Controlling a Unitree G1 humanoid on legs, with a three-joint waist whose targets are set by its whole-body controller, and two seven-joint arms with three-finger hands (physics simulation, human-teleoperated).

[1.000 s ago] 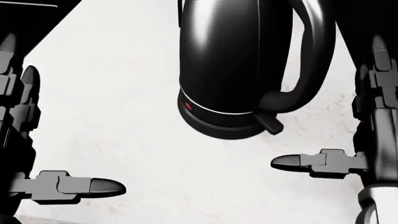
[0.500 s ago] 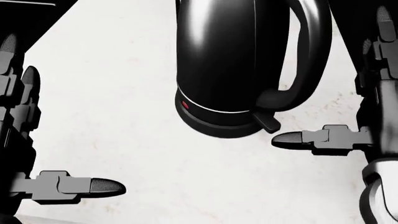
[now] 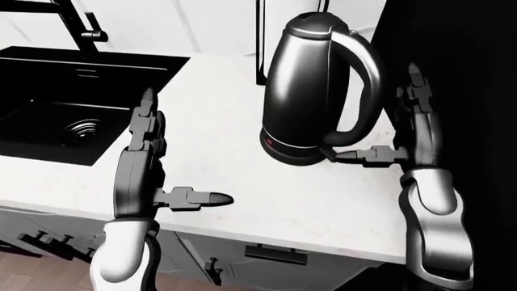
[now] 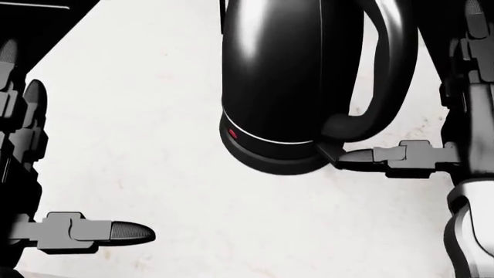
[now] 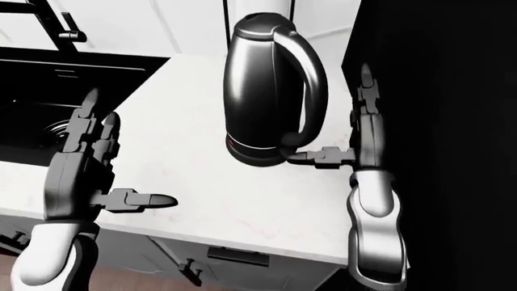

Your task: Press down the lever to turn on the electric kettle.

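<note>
A glossy black electric kettle (image 3: 311,91) stands on its base on the white counter (image 3: 242,176), with a small red light low on its left side (image 4: 231,134). Its lever (image 4: 327,152) sticks out under the handle's foot. My right hand (image 3: 392,121) is open to the right of the kettle, fingers (image 3: 419,103) pointing up beside the handle. Its thumb (image 4: 357,157) points left and its tip touches the lever. My left hand (image 3: 186,148) is open and empty over the counter, left of the kettle and apart from it.
A black sink (image 3: 48,103) with a black faucet (image 3: 77,24) is set into the counter at the left. A tall dark surface (image 3: 468,91) rises right of my right hand. The counter's near edge (image 3: 266,239) has drawer handles below it.
My right hand has moved up and to the left; its thumb tip, earlier below and apart from the lever, now touches it. The left hand has barely moved.
</note>
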